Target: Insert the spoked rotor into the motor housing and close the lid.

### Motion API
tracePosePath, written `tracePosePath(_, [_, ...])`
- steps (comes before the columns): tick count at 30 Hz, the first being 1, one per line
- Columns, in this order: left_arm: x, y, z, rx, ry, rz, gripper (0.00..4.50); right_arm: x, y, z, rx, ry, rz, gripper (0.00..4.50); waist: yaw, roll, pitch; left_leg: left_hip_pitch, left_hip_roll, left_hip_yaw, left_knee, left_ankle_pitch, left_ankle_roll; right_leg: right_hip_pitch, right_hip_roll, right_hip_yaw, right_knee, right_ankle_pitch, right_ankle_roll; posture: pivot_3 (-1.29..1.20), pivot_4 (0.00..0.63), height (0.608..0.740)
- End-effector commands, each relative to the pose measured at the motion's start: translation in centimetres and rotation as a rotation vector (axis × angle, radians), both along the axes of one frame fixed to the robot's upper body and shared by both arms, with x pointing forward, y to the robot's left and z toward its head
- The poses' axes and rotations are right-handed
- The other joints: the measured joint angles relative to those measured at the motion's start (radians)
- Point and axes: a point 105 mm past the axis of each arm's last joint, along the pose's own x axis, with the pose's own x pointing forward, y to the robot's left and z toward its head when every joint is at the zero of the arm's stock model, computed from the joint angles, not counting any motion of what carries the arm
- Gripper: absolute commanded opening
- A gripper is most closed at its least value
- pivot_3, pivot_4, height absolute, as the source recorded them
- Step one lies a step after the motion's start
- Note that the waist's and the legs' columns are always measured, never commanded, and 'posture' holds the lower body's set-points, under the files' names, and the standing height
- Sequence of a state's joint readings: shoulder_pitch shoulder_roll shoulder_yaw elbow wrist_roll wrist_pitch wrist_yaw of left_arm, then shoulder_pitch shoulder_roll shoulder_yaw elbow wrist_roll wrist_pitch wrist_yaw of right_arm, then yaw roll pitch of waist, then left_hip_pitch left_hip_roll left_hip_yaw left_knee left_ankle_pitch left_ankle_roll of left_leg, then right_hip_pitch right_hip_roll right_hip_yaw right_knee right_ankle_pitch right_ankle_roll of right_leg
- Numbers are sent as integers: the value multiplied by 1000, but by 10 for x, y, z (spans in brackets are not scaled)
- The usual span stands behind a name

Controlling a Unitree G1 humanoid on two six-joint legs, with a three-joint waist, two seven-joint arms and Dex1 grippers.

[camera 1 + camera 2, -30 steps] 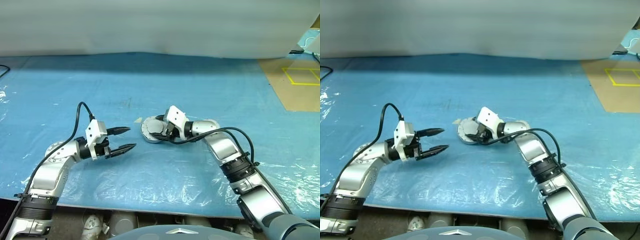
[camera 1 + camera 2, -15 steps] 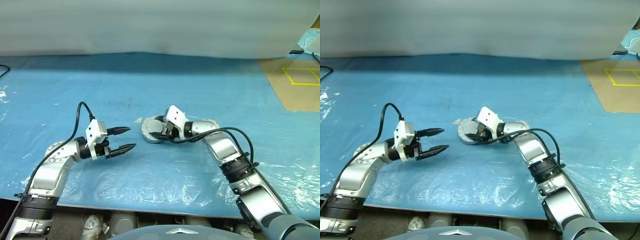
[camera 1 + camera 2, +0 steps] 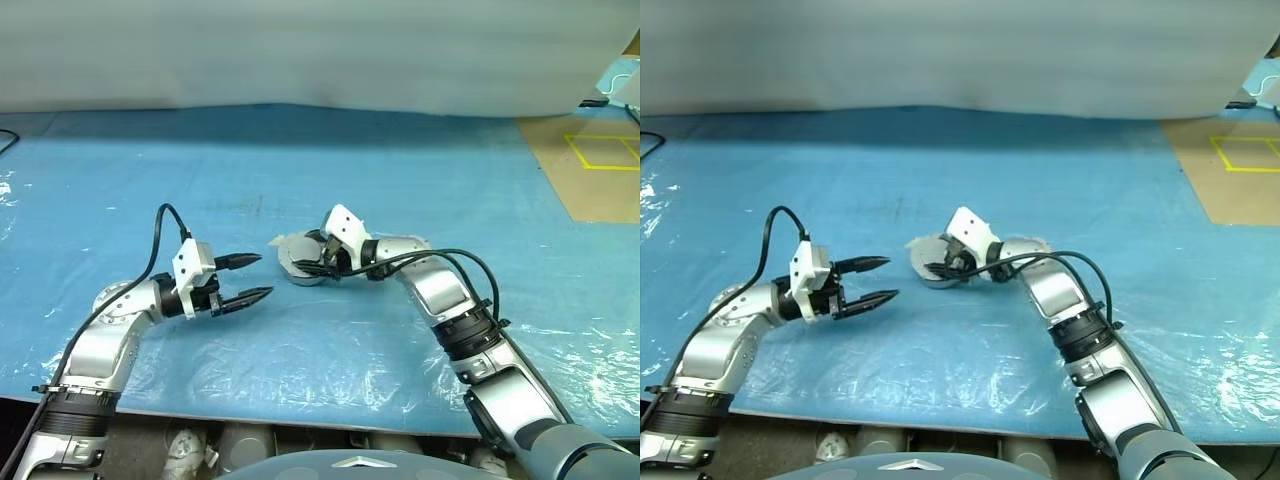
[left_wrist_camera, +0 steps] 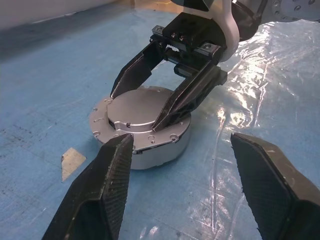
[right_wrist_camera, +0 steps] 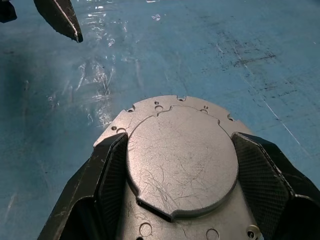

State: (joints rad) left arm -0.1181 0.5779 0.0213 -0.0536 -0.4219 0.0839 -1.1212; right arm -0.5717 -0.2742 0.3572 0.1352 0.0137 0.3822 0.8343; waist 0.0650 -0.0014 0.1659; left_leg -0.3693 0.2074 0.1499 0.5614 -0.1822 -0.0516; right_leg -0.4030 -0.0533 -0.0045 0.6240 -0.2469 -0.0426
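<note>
The motor housing [image 3: 292, 260] is a short round silver cup on the blue sheet, mid-table. The lid [image 4: 135, 107] lies on top of it, plain grey face up [image 5: 182, 160]. My right gripper [image 3: 306, 263] reaches in from the right. Its black fingers [image 5: 112, 165] press on opposite edges of the lid. My left gripper [image 3: 265, 275] hangs open a short way to the housing's left, pointing at it, with nothing between its fingers [image 4: 107, 190]. The spoked rotor is hidden.
A small pale scrap [image 4: 70, 162] lies on the sheet beside the housing. The blue plastic-covered sheet [image 3: 330, 340] is wrinkled and shiny towards the front edge. A brown board with yellow tape [image 3: 590, 165] lies at the back right.
My right wrist has tipped slightly and its gripper has edged a little to the left over the housing. The left arm has kept still.
</note>
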Motion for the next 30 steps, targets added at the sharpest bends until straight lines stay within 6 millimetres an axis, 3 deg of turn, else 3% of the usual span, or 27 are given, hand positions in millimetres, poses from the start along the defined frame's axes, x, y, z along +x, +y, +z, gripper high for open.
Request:
tracePosePath(1, [1, -2, 8, -5, -39, -14, 3271, 3, -8, -15, -71, -23, -11, 2941, 0, 0, 0, 0, 0, 0, 0, 0, 0, 0, 0, 0, 0, 0, 0, 0, 150, 740])
tracePosePath(7, [0, -1, 7, -2, -37, -14, 3271, 6, -22, -24, -56, 34, -45, 2941, 1, 0, 0, 4, 0, 0, 1, 0, 0, 4, -1, 0, 1, 0, 0, 0, 150, 740])
tracePosePath(17, [2, -2, 8, -1, -40, -22, 3271, 7, -10, 13, 76, 48, -8, 2941, 4, 0, 0, 1, 0, 0, 0, 0, 0, 2, 0, 0, 0, 0, 0, 0, 150, 740])
tracePosePath(22, [2, -3, 8, -2, -39, -24, 3271, 1, -8, 10, 45, 38, 19, 2941, 3, 0, 0, 1, 0, 0, 0, 0, 0, 1, 0, 0, 0, 0, 0, 0, 150, 740])
tracePosePath(30, [1, -2, 7, -2, -35, -23, 3271, 3, -16, -14, -42, 32, -14, 2941, 3, 0, 0, 1, 0, 0, 0, 0, 0, 1, 0, 0, -1, 0, 0, 0, 150, 740])
